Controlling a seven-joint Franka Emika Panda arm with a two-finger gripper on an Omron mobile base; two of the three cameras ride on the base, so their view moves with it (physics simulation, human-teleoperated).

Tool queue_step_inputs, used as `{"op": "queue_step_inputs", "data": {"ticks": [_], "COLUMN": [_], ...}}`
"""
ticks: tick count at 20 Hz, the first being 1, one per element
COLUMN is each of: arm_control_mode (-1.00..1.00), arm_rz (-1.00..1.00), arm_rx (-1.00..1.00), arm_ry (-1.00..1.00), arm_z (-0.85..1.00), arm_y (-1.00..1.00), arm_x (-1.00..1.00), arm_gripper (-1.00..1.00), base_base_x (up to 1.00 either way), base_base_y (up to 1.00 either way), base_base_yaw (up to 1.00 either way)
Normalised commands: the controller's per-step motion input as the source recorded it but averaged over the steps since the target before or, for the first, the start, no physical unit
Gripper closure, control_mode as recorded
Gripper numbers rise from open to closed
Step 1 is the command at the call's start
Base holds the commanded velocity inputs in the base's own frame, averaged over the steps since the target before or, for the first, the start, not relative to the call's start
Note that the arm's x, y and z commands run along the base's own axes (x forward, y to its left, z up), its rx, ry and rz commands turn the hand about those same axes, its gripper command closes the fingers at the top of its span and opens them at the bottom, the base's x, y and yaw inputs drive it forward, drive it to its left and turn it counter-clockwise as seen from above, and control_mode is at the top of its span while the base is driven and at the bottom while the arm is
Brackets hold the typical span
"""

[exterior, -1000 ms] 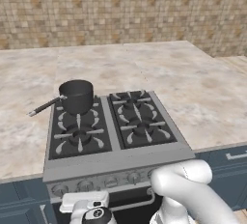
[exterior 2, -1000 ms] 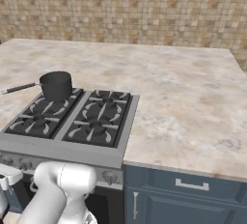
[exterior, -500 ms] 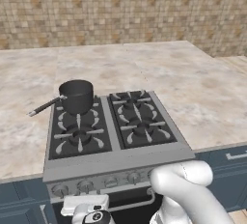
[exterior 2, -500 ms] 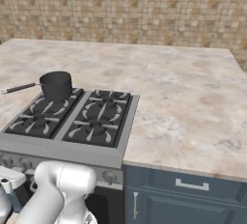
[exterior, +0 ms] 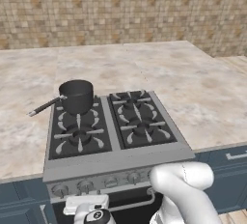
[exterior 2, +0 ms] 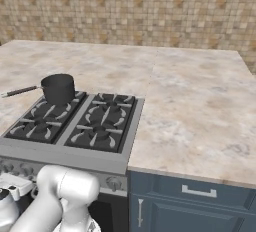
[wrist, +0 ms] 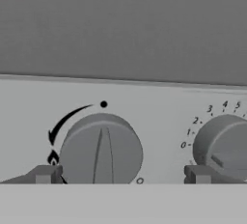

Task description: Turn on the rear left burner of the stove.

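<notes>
The stove [exterior: 114,161] has a black four-burner top and a row of round knobs on its grey front. A dark pot [exterior: 76,96] sits on the rear left burner [exterior: 61,116] and hides most of it; the pot [exterior 2: 58,88] also shows from the right. My gripper [exterior: 87,198] hangs low in front of the knob row, near its left end. In the hand view, my gripper [wrist: 120,175] is open, its tips either side of a grey knob [wrist: 101,150] with an upright ridge, not touching it. A curved arrow and flame mark lie left of that knob.
A second knob [wrist: 222,146], ringed by numbers, sits to the right of the framed one. The pot's handle [exterior: 46,106] sticks out left over the marble counter [exterior: 202,97]. Blue cabinet drawers [exterior 2: 195,201] flank the stove. A tiled wall stands behind.
The hand has crept slightly to the right below the knob row. The pot and stove are unchanged.
</notes>
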Motion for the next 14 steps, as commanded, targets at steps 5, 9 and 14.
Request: {"op": "queue_step_inputs", "data": {"ticks": [5, 9, 14], "arm_control_mode": [-1.00, -1.00, -1.00], "arm_rz": [0.00, 0.00, 0.00], "arm_rx": [0.00, 0.00, 0.00], "arm_ry": [0.00, 0.00, 0.00], "arm_z": [-0.29, -0.15, -0.10], "arm_y": [0.00, 0.06, 0.14], "arm_x": [0.31, 0.30, 0.33], "arm_gripper": [-1.00, -1.00, -1.00], "base_base_x": [0.00, 0.00, 0.00], "base_base_y": [0.00, 0.00, 0.00], "base_base_yaw": [0.00, 0.00, 0.00]}}
